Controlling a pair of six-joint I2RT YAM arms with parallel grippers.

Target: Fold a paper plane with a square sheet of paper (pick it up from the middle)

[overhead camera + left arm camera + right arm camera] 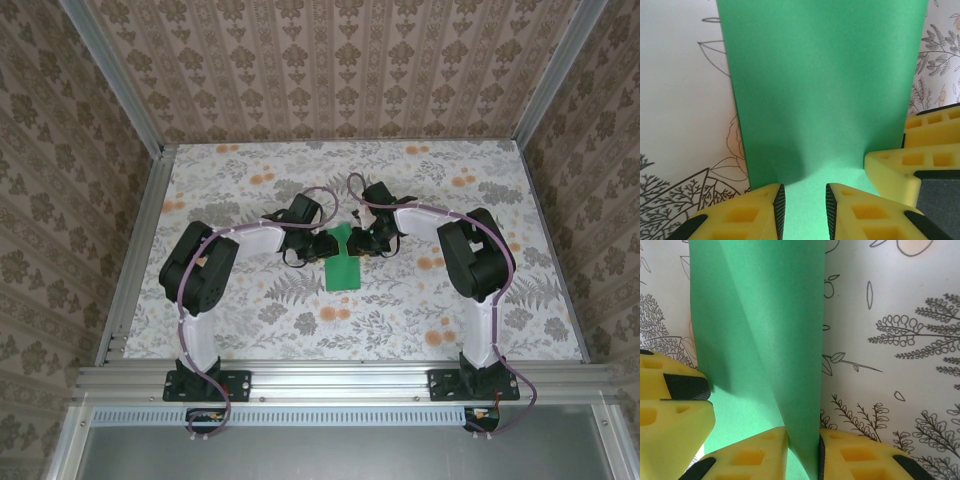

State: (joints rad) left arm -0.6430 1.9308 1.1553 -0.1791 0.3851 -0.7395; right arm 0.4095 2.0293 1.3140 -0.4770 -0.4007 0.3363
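The square sheet of paper is bright green and lies mostly flat at the middle of the table, its far end raised between the two grippers. In the left wrist view the paper runs away from my left gripper, whose jaws stand slightly apart with flat green paper showing in the gap. In the right wrist view my right gripper is part open around an upright fold of the paper. Both grippers meet close together at the sheet's far end.
The floral table cover surrounds the sheet. Aluminium rails edge the table, and patterned walls close it in. The right gripper's yellow fingers crowd the left wrist view; the left gripper's fingers crowd the right wrist view.
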